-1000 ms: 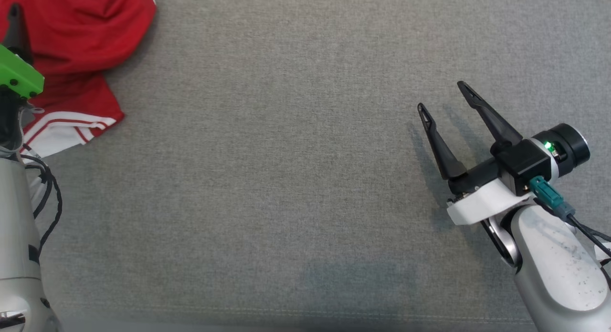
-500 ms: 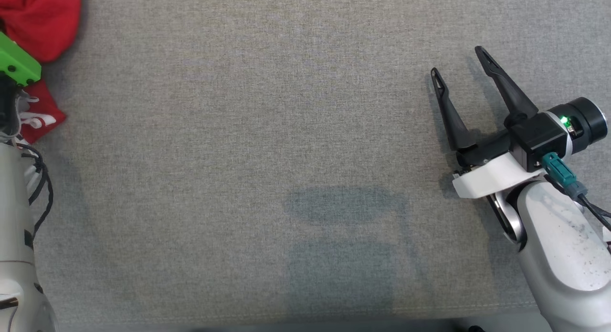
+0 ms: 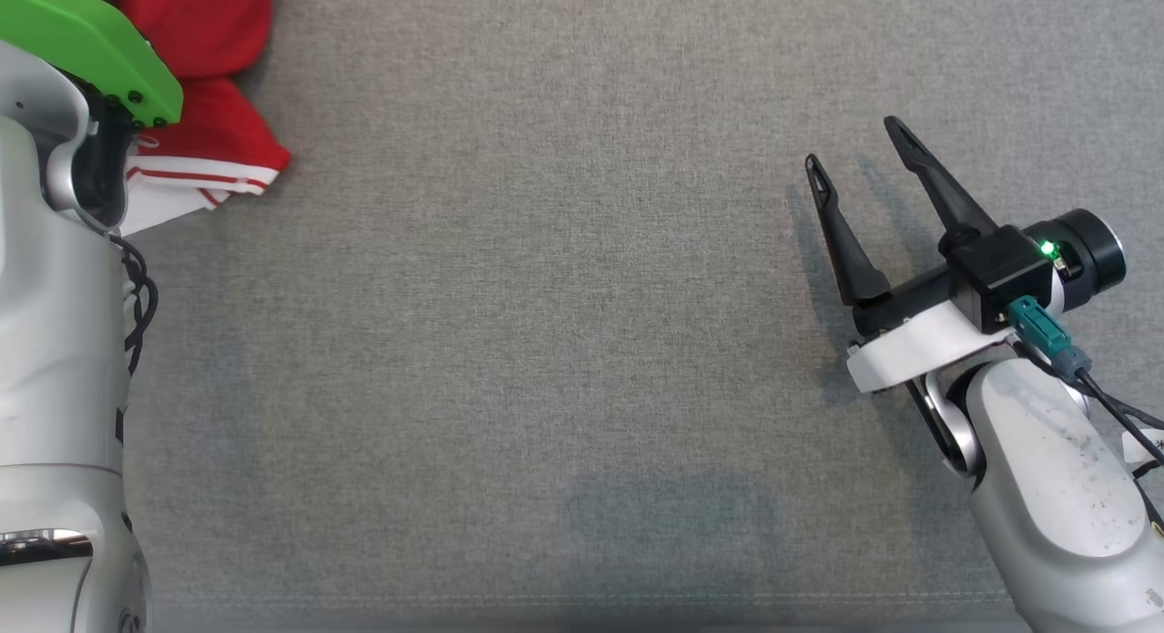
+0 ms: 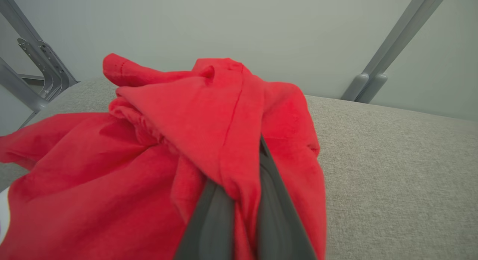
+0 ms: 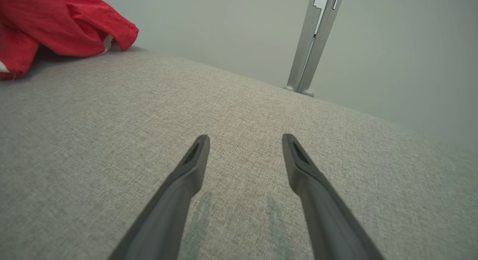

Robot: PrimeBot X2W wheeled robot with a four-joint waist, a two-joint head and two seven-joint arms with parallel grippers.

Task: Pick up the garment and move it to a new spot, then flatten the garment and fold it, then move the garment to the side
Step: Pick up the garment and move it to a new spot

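Garment (red, white-trimmed) lies upper left; right gripper gapes.

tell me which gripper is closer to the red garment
Left. The left gripper is shut on a fold of the red garment; the right gripper hangs open over the grey surface, well apart on the robot's right.

The right gripper has two long dark fingers on a white bracket, with a green lamp and a teal plug. The pale left forearm carries a bright green cover with black screws and black cables.
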